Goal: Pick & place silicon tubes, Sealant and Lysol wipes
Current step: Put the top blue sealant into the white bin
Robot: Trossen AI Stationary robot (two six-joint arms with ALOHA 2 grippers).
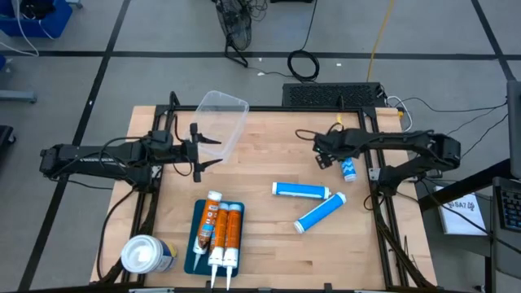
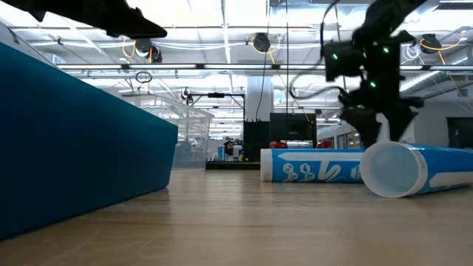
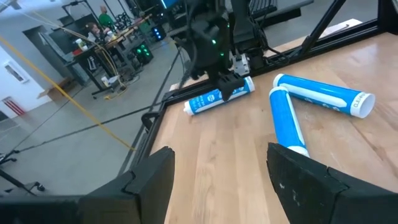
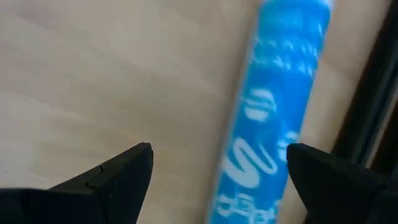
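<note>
My right gripper [image 1: 332, 153] is open and points down over a blue-and-white tube [image 1: 348, 168] that lies flat near the table's right edge. In the right wrist view [image 4: 217, 152] its fingers stand on either side of this tube [image 4: 277, 106], nearer one finger, and I see no touch. Two more blue tubes [image 1: 301, 190] [image 1: 319, 212] lie flat at the table's middle right. Orange sealant tubes [image 1: 221, 232] lie in a teal tray [image 1: 195, 244] at the near edge. The Lysol wipes canister [image 1: 146, 254] stands upright at the near left corner. My left gripper [image 1: 203, 152] is open and empty at the table's left.
A clear plastic bin [image 1: 221, 118] sits at the far edge, beside my left gripper. The teal tray's wall [image 2: 74, 148] fills the left of the low view. Bare wood lies between the two arms [image 1: 269, 146]. Black frame rails run along the table's edges [image 1: 374, 195].
</note>
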